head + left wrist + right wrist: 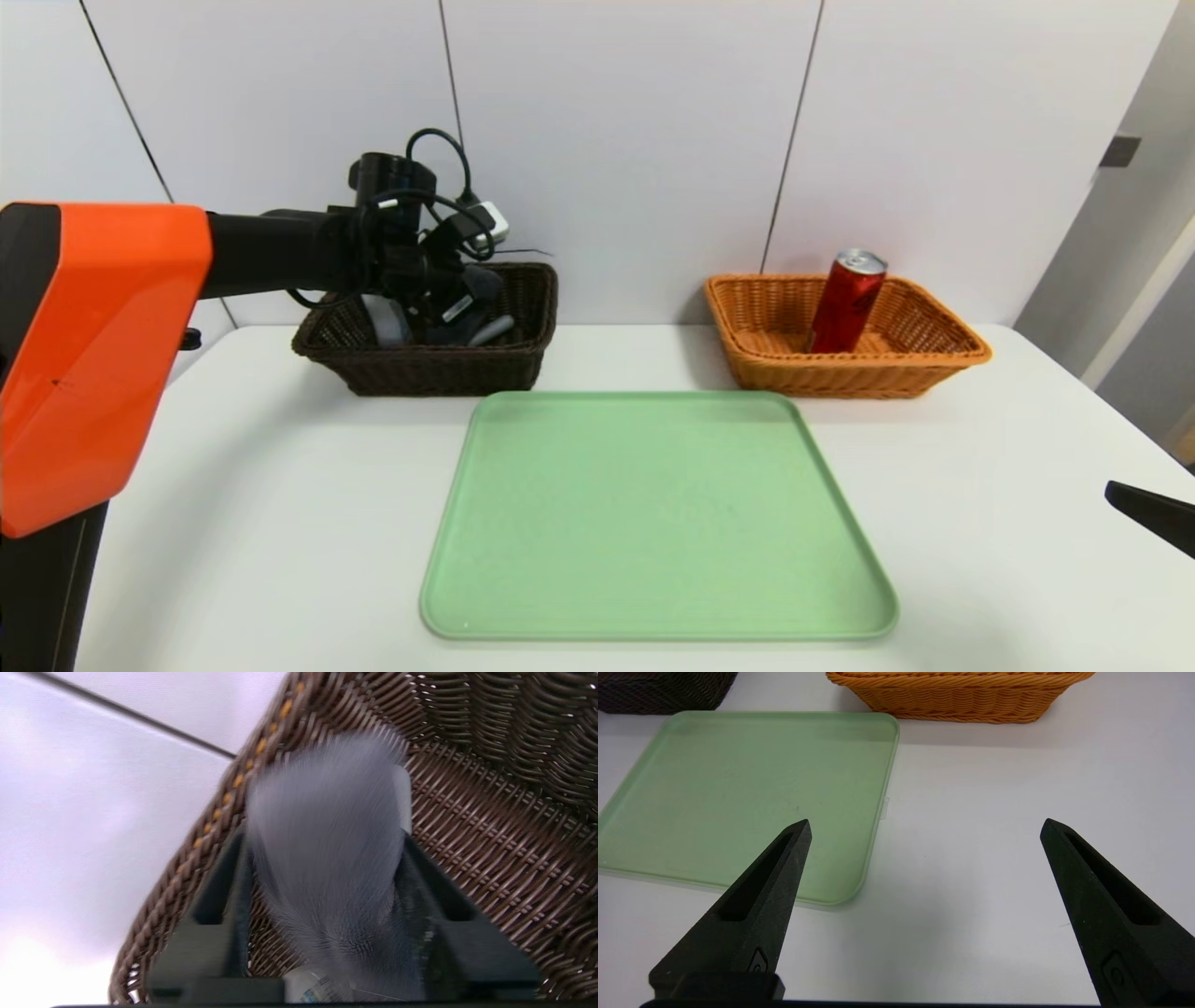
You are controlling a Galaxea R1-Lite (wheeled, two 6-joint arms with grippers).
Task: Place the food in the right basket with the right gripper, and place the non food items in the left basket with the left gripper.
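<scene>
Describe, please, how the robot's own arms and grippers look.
The left arm is black with an orange segment, black looping cables and a whitish box. The left gripper has black tapering fingers; the right gripper, black pointed fingers with slots.

Baskets (451, 369) stand behind the tray (658, 513) — can (845, 303) in the right one.

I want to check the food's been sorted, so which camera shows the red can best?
The head view: it shows the red can leaning in the orange basket, its silver top in sight. The right wrist view catches only that basket's outside, with no can showing. The left wrist view shows the dark basket instead, no can.
</scene>
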